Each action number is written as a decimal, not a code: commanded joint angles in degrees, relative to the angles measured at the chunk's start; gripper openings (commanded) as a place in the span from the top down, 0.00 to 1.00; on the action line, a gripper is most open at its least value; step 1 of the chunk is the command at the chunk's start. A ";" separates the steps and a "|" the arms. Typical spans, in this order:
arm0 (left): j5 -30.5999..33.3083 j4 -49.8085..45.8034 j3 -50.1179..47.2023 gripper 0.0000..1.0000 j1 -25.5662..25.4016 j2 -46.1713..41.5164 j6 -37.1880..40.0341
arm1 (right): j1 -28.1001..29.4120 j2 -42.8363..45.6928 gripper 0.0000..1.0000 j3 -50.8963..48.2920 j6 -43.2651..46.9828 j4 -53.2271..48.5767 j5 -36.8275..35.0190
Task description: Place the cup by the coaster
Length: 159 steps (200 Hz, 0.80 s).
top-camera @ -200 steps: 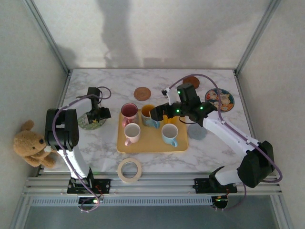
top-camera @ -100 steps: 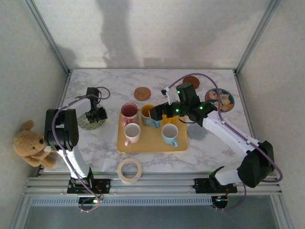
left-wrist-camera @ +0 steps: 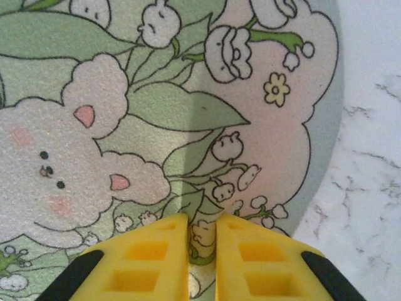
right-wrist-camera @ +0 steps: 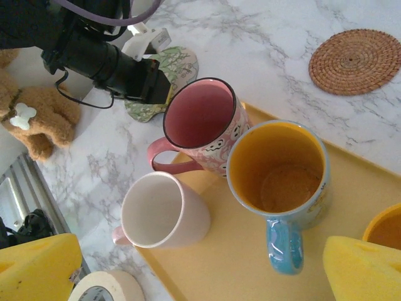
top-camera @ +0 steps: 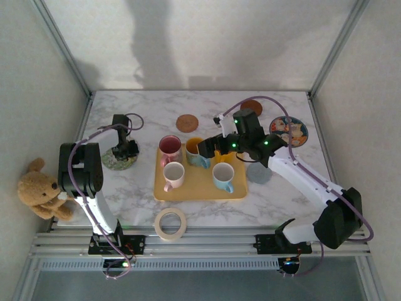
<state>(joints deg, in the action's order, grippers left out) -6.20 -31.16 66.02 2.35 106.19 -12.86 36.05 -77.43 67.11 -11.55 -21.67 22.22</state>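
Four cups show plainly from above on the yellow tray (top-camera: 200,190): a pink cup (top-camera: 170,148) and an orange-lined cup (top-camera: 195,150) in the far row, and a white cup with a pink handle (top-camera: 173,175) and a white cup with a blue handle (top-camera: 222,176) in the near row. The right gripper (top-camera: 210,148) hangs over the far row, just right of the orange-lined cup, but this view does not settle how its fingers stand. The right wrist view does. There the right gripper (right-wrist-camera: 200,266) has its yellow fingers (right-wrist-camera: 37,266) spread wide with nothing between them. The orange-lined cup (right-wrist-camera: 279,169) stands upright below, just beside the pink cup (right-wrist-camera: 203,122), and the orange rim of a further cup (right-wrist-camera: 388,232) sits at the right edge.

Left of the tray, on the marble table (top-camera: 138,113), lies the floral coaster (top-camera: 119,162), with the left gripper (top-camera: 125,150) over it. The left wrist view brings the coaster's print (left-wrist-camera: 188,125) close, a white animal among flowers. It shows the left gripper (left-wrist-camera: 202,251) with its fingers drawn together to a narrow slit, holding nothing. Whether they touch the coaster cannot be told.

A woven coaster (top-camera: 187,123) lies far of the tray, a grey coaster (top-camera: 259,174) just right of it, and a tape roll (top-camera: 170,223) near of it
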 commanded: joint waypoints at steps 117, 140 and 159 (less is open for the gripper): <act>-1.77 2.53 0.03 1.00 -0.06 -3.25 -1.11 | 0.60 1.97 0.01 -0.49 0.09 0.48 -2.57; -1.40 2.33 0.92 1.00 -0.06 -3.28 -0.72 | 0.60 2.03 0.01 -0.32 -0.51 0.58 -3.40; -1.79 2.34 1.72 1.00 -0.06 -3.14 -0.34 | 0.61 1.90 0.01 -0.16 -0.74 0.20 -4.27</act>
<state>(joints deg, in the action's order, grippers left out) -6.66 -30.22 66.11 2.35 104.64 -13.30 36.05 -76.79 67.07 -11.42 -21.65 19.86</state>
